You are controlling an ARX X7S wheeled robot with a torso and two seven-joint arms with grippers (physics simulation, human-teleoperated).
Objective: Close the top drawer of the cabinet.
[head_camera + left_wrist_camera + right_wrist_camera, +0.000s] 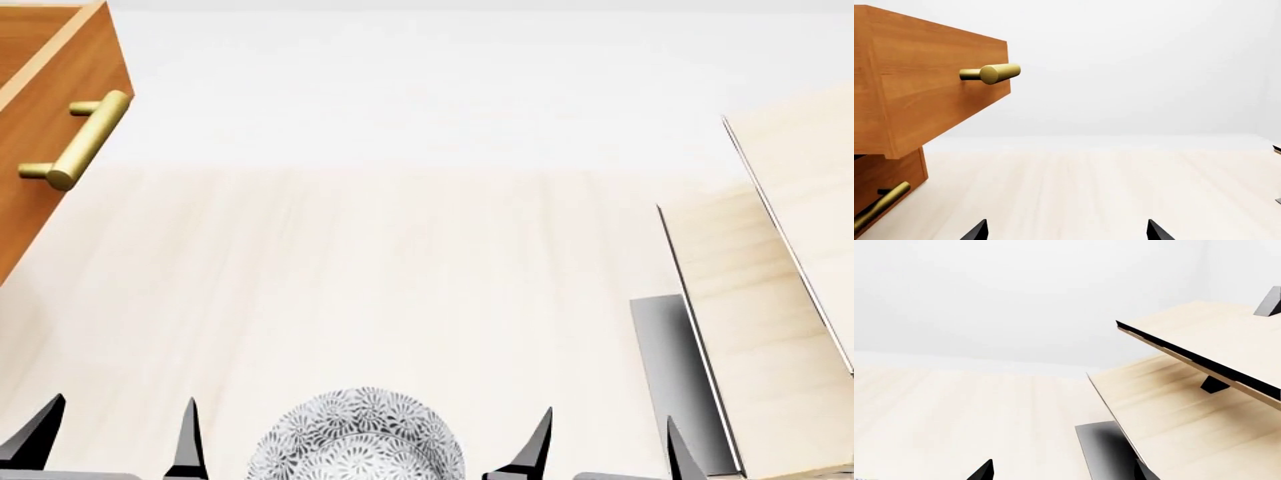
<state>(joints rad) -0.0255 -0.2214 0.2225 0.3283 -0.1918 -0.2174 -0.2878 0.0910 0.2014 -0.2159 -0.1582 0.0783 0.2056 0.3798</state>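
Observation:
The top drawer (927, 85) is an orange-brown wooden box pulled out of the cabinet, with a brass bar handle (991, 73). In the head view the drawer (47, 130) stands at the far left with its handle (78, 140). Below it the cabinet (884, 185) shows a lower drawer front with a darker brass handle (881, 207). My left gripper (1066, 232) is open and empty, some way from the drawer; it shows at the head view's lower left (114, 440). My right gripper (607, 450) is open and empty at the lower right; it also shows in the right wrist view (1064, 472).
A patterned grey-white bowl (358, 440) sits on the pale wood table (400, 280) between my grippers. A pale light-wood slanted rack (774, 290) with a grey base (667, 360) stands at the right, close to my right gripper; it also shows in the right wrist view (1187, 405).

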